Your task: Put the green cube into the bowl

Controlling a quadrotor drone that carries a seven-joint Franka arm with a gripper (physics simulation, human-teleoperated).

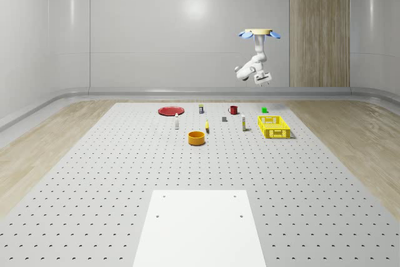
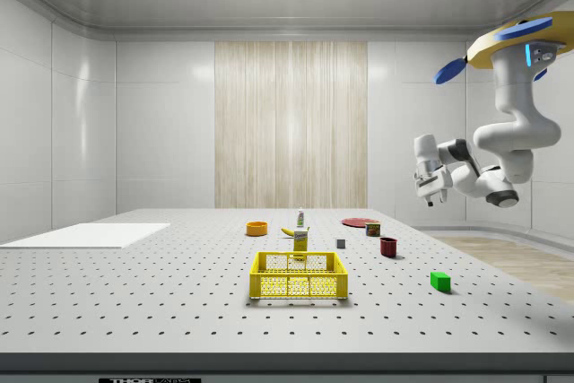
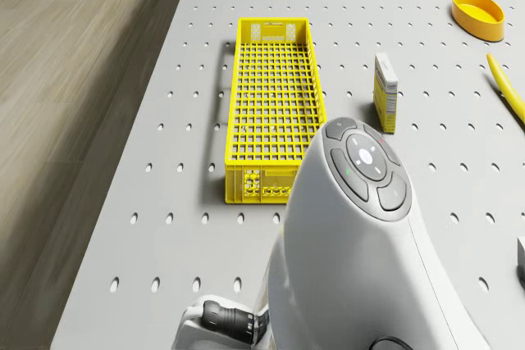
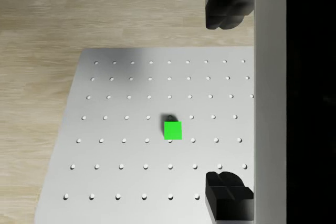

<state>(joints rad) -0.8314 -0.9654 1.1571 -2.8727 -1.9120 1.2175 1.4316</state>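
Note:
The green cube (image 1: 264, 109) (image 2: 439, 281) lies on the perforated table near its far right corner. Through the wrist view the cube (image 4: 172, 130) sits far below, alone on the table. The orange bowl (image 1: 197, 137) (image 2: 257, 229) (image 3: 478, 14) stands mid-table, well away from the cube. The drone (image 1: 259, 32) (image 2: 520, 38) hovers high above the cube's area. Its arm hangs down, and the gripper (image 1: 265, 79) (image 2: 429, 187) (image 4: 227, 100) is open, holds nothing and points at the table from well above the cube.
A yellow basket (image 1: 275, 126) (image 2: 299, 275) (image 3: 272, 104) stands near the cube. Nearby are a small box (image 3: 386, 93), a banana (image 3: 509, 88), a red mug (image 1: 233, 110) (image 2: 388, 247) and a red plate (image 1: 171, 111). A white sheet (image 1: 200, 226) lies at the near edge.

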